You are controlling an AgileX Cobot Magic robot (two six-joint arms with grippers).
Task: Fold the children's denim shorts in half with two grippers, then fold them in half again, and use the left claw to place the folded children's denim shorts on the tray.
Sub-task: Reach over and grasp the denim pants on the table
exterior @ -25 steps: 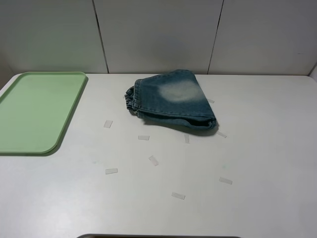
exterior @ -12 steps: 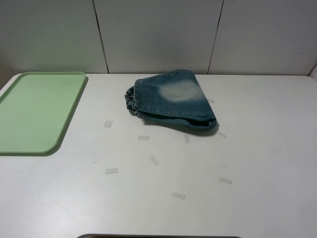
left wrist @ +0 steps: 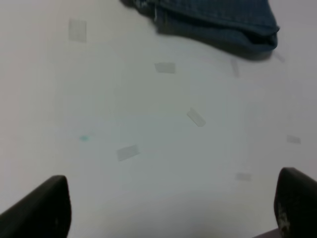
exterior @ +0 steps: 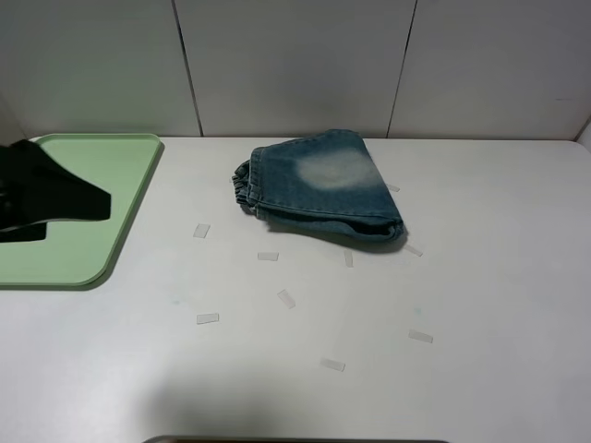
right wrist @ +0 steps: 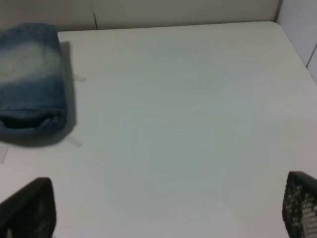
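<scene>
The children's denim shorts lie folded in a compact bundle at the back middle of the white table, pale faded patch on top, gathered waistband toward the left. They also show in the left wrist view and the right wrist view. The pale green tray lies at the far left. My left gripper is a dark blurred shape above the tray, well left of the shorts. Its jaws stand open and hold nothing. My right gripper is open over bare table, right of the shorts, out of the exterior view.
Several small translucent tape strips are scattered on the table in front of the shorts. A paneled wall runs along the table's back edge. The table's right edge shows in the right wrist view.
My left arm has come into the exterior view from the left and now hangs over the tray. The shorts have not moved.
</scene>
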